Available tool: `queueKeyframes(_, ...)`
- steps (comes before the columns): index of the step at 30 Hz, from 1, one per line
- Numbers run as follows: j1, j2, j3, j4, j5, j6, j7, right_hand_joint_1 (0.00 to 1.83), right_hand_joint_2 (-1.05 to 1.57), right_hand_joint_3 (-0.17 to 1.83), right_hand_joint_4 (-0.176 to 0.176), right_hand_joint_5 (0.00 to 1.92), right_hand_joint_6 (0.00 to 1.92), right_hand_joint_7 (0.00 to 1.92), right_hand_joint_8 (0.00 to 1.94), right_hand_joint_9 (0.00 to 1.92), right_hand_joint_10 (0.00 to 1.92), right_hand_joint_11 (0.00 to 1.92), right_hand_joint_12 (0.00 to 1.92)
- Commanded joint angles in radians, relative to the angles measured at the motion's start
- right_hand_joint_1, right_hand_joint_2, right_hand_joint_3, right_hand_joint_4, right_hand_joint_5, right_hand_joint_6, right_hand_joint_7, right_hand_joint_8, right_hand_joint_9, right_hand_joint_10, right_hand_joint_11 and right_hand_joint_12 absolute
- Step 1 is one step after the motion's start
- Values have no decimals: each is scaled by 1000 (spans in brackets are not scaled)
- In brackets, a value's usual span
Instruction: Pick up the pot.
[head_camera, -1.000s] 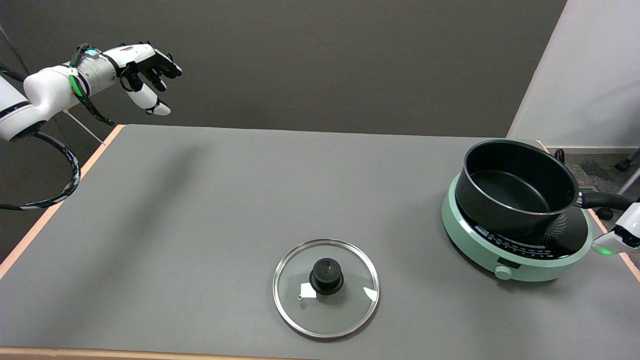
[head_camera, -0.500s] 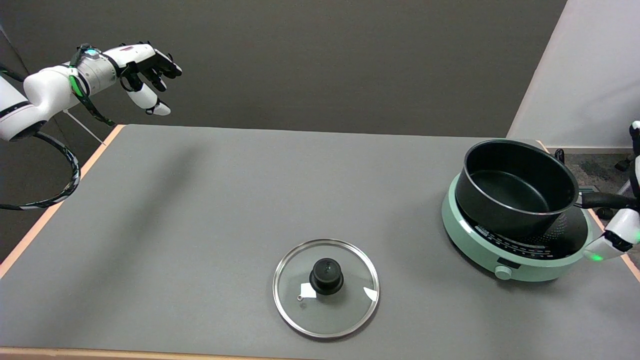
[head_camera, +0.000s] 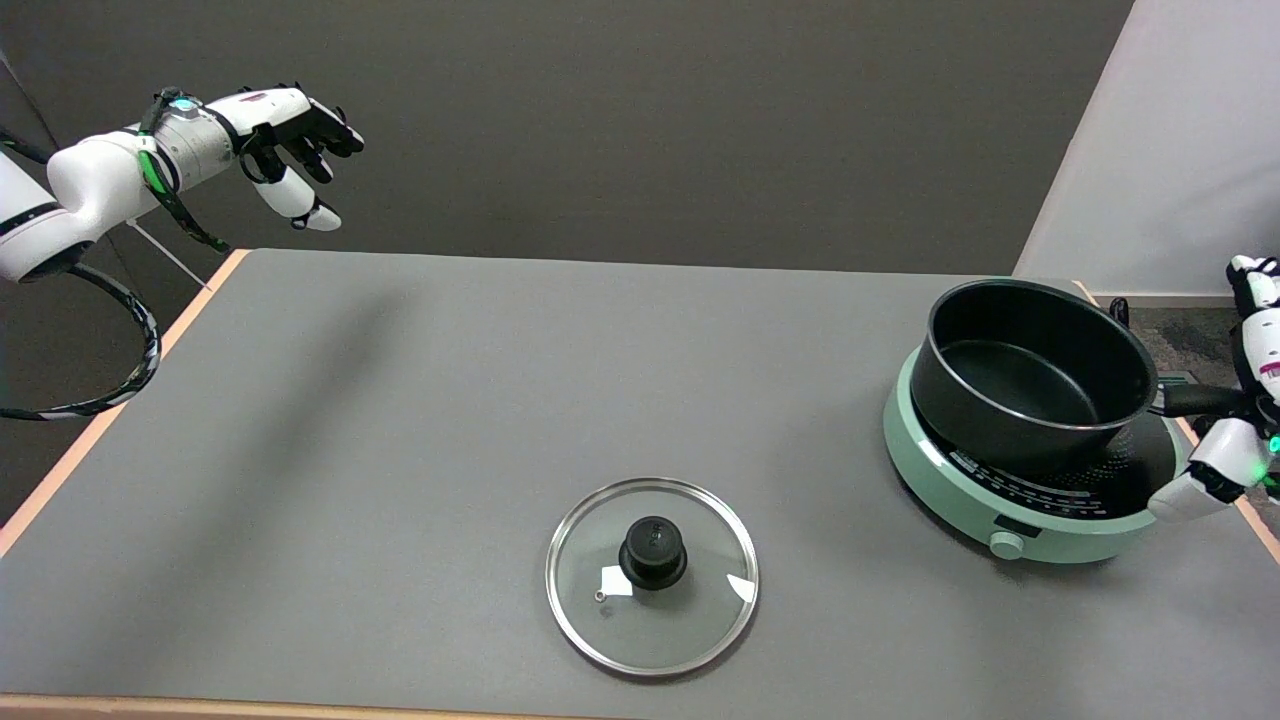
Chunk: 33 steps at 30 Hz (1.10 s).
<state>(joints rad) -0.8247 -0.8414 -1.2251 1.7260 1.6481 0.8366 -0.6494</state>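
A black pot (head_camera: 1035, 375) stands empty on a mint-green induction cooker (head_camera: 1035, 500) at the table's right side. Its black handle (head_camera: 1195, 400) points right, toward the picture's edge. My right hand (head_camera: 1235, 420) is partly in view at the far right edge, around the handle's outer end: white fingers stand above the handle and another white finger (head_camera: 1195, 485) reaches below it. The fingers are spread and I cannot see them touching the handle. Most of the hand is cut off by the frame.
A glass lid (head_camera: 652, 575) with a black knob lies flat on the grey table (head_camera: 450, 400) at front centre. The idle left hand (head_camera: 285, 135) hangs in the air at the upper left. The table's right edge runs just past the cooker.
My right hand has come further into view from the right edge and moved down, its fingers now showing above and below the pot's handle. Pot, cooker and lid have not moved.
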Motion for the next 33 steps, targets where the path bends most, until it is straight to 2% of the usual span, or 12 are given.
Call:
queueKeyframes(1,8,8,-5,5,78,-33,-42,1368,-1047,928,-176,75,75,75,75,75,75,75,75)
queueKeyframes(20,-4,-6,14,47,124,-7,-125,1387,-1047,1004,-176,19,19,19,19,19,19,19,19)
queueKeyframes(33,17,19,-57,62,213,72,-201,1361,-1047,1034,-176,16,16,16,16,16,16,16,16)
